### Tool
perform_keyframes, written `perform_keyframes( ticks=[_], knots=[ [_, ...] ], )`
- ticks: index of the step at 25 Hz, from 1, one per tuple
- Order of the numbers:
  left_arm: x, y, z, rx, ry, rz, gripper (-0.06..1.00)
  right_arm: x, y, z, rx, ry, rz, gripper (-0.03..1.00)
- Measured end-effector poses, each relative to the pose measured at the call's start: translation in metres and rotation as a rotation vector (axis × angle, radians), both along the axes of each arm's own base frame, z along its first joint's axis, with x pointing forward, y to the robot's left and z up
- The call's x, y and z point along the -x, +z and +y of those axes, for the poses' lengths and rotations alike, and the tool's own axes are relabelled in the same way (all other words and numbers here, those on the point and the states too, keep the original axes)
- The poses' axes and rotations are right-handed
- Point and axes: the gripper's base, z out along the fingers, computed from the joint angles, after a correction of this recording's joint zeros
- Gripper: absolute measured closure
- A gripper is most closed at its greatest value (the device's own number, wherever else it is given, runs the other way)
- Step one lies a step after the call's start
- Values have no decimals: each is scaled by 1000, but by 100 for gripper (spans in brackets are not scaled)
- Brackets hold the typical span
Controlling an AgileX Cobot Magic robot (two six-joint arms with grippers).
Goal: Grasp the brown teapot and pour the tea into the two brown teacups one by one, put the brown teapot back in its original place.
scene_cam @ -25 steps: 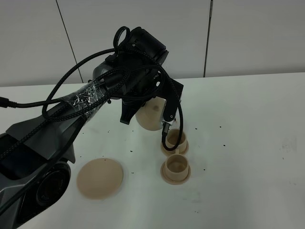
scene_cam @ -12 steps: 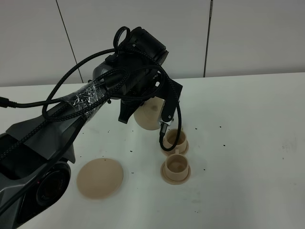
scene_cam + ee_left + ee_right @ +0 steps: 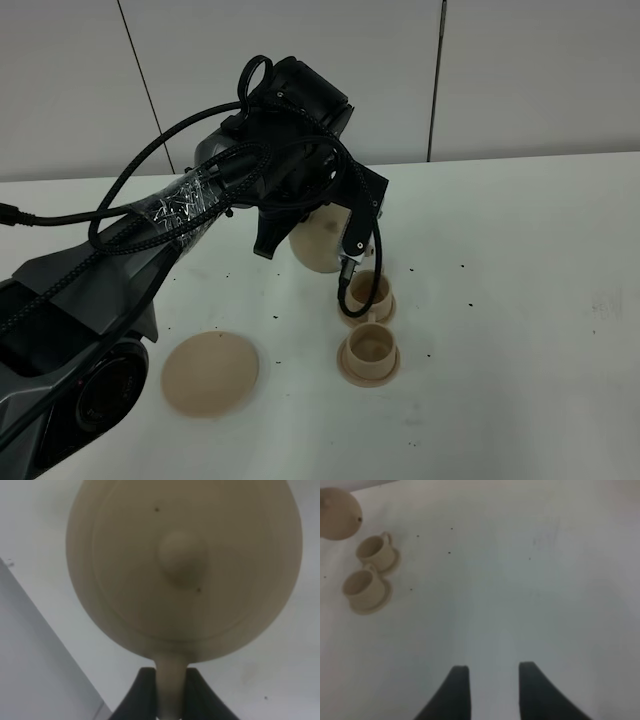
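Note:
The brown teapot (image 3: pixel 318 247) hangs above the table just left of the far teacup (image 3: pixel 367 293), mostly hidden under my left arm (image 3: pixel 290 150). The left wrist view looks straight at its knobbed lid (image 3: pixel 182 555). There my left gripper (image 3: pixel 168 682) is shut on the teapot's loop handle. The near teacup (image 3: pixel 369 352) stands on its small saucer just in front of the far one. The flat round saucer (image 3: pixel 210 373) lies bare at the front left. My right gripper (image 3: pixel 492 675) is open over bare table, holding nothing, with both teacups (image 3: pixel 377 551) (image 3: pixel 362 586) far from it.
The white table (image 3: pixel 520 300) carries small dark specks around the cups. A pale panelled wall (image 3: pixel 500 70) rises behind it. Black cables loop over the left arm, and one cable end (image 3: pixel 350 270) hangs close to the far cup.
The teapot has shifted a little to the right, toward the far teacup. The cups and the flat saucer have not moved.

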Motion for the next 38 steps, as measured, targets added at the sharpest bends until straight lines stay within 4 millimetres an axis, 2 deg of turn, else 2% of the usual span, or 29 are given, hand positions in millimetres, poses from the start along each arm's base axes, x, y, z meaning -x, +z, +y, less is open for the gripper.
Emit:
perform_keyframes(
  ticks=[27,38],
  knots=[
    [-2,2,4,-63,-17,-22,78,0,0,0,0,0,0,73],
    [-6,4,2,-70,-88,-51,78,0,0,0,0,0,0,73]
  ],
)
